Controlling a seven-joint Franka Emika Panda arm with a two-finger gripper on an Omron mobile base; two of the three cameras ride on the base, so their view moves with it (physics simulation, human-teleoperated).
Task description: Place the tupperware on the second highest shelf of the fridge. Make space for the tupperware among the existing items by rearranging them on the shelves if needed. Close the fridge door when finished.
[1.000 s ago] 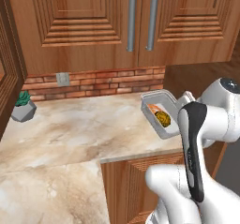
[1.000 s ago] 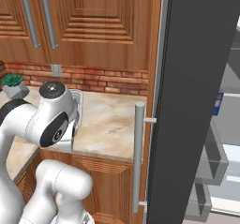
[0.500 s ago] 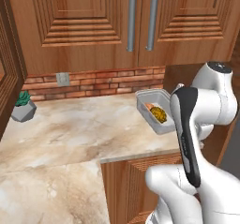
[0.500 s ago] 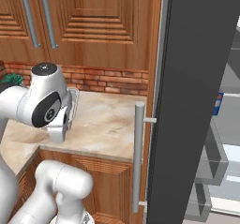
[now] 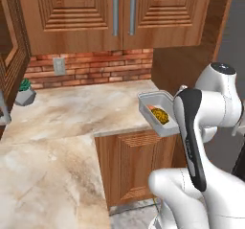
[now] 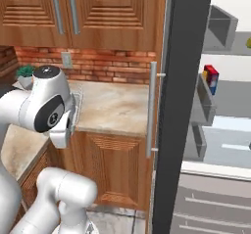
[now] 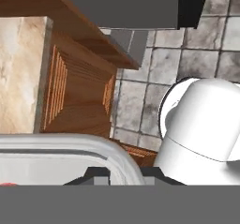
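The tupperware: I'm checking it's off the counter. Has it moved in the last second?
Yes. The tupperware has come forward past the counter edge, away from the brick wall.

Warm brown wooden wall cabinets with ribbed panels and vertical silver bar handles hang above a red brick backsplash. A pale outlet plate is set into the brick. Below it runs a beige marble surface that turns a corner, carried on wooden base cabinets with grooved fronts. A small green plant in a grey pot stands at the far left of the surface. The floor is grey stone tile with dark joints.
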